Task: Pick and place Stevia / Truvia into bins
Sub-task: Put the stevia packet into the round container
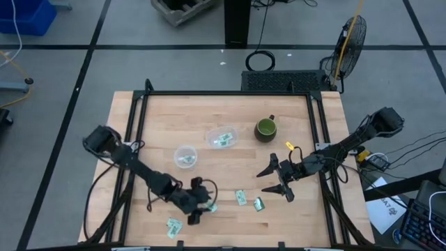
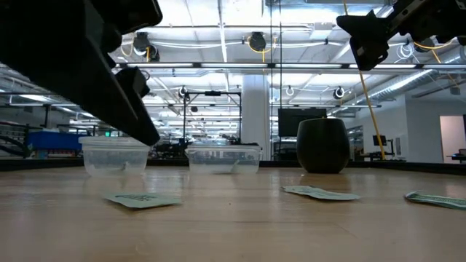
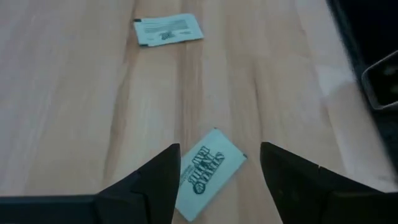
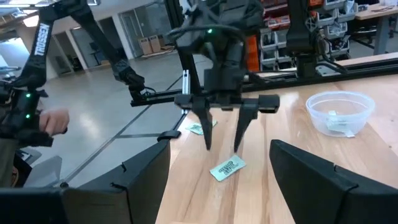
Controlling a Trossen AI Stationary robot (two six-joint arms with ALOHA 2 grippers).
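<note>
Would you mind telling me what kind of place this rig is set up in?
Probably an industrial robotics lab or workshop: open ceiling with strip lights, storage shelving behind the wooden table, and a floor fan.

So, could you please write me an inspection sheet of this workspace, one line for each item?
Surface: pale wooden table top in a black frame.
Job's things: small round clear plastic tub and larger rounded-square clear tub, each holding sachets; pale green and white paper sachets loose on the wood, one under the left gripper.
Clutter: dark green mug.
Grippers: left gripper open, above a sachet near the front edge; right gripper open, above bare wood right of centre.
Cables: black cables on the floor, right of the table.
Surroundings: floor fan, blue bin; a person's hand beyond the table.
</note>
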